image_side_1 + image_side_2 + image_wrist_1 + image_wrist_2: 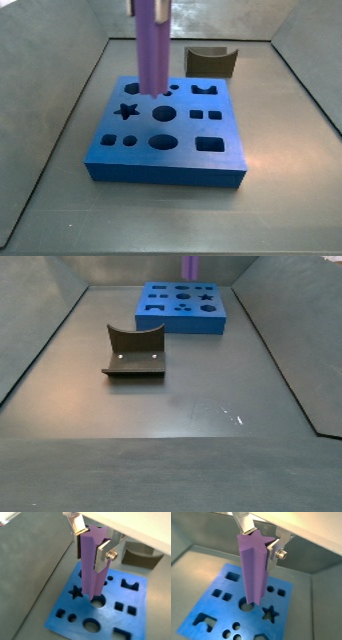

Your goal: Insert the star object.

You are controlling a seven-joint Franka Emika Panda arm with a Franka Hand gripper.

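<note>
The star object, a long light-purple rod, is seen in a wrist view clamped upright between the two silver fingers of the gripper, which is closed on its upper part. Its lower end hangs above the blue block, over the area between the star-shaped hole and a round hole; whether the tip touches the block cannot be told. All the cutouts visible in the block are unfilled. A brown notched block is seen beyond the blue block.

In a wrist view from the opposite side, the star object shows its star-shaped top face at the gripper, one finger pressing its side. The tip is seen over a round hole of the blue block, beside the star-shaped hole, which is unoccupied.

In a side view, the star object stands vertical over the far left part of the blue block, its lower end near the block's top, to the right of the star-shaped hole. The gripper is cut off by the frame edge. The brown notched block stands behind the blue block.

In a side view from farther away, only the lower end of the star object is seen above the far edge of the blue block. The fixture stands on the floor, nearer the camera and apart from the block.
</note>
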